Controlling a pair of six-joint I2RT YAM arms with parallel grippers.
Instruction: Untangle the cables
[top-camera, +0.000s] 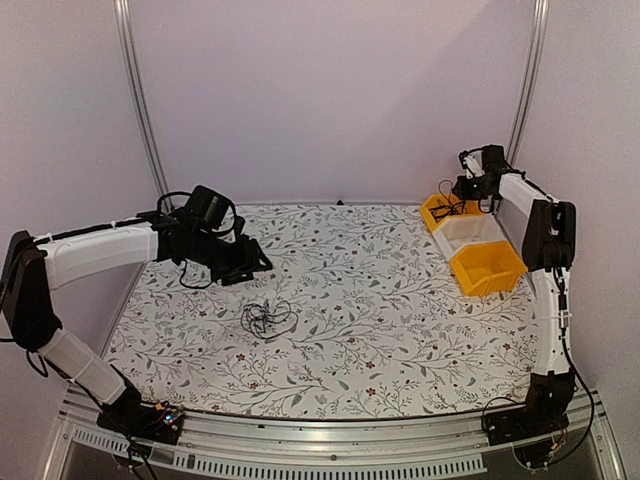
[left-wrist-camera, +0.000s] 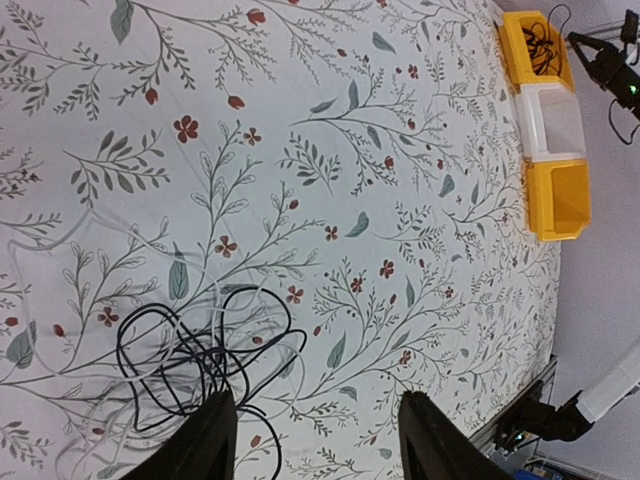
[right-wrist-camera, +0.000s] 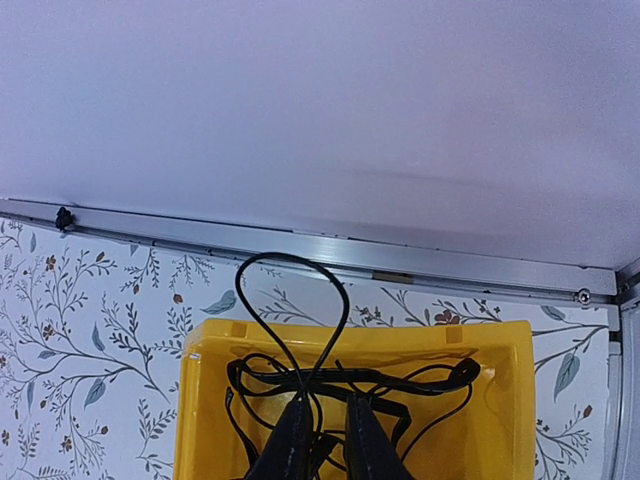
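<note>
The cables (top-camera: 267, 318) lie in a knotted bunch on the table (top-camera: 400, 340), left of centre and close to the left arm. The left gripper (left-wrist-camera: 318, 410) hangs well above the table near the bunch with its jaws spread wide and one finger above the edge of the loops. It holds nothing. That pose reads as a line-up for picking out a strand, with the wrist camera looking down on the knot.

At the far right three bins stand in a row: the yellow far bin (right-wrist-camera: 205, 400), a white bin (top-camera: 470, 232) and a yellow near bin (top-camera: 488, 268). The right gripper (right-wrist-camera: 328, 405) is held just above the far bin. A freed cable (right-wrist-camera: 460, 372) lies coiled there, with one loop standing above the rim. The fingers are nearly together, with only a narrow gap and strands running into it. I cannot tell whether they pinch the cable or merely straddle it.

Judging from this layout, separated cables go into the bins. The right arm is at the drop-off, and the left arm stands ready near what remains tangled.
</note>
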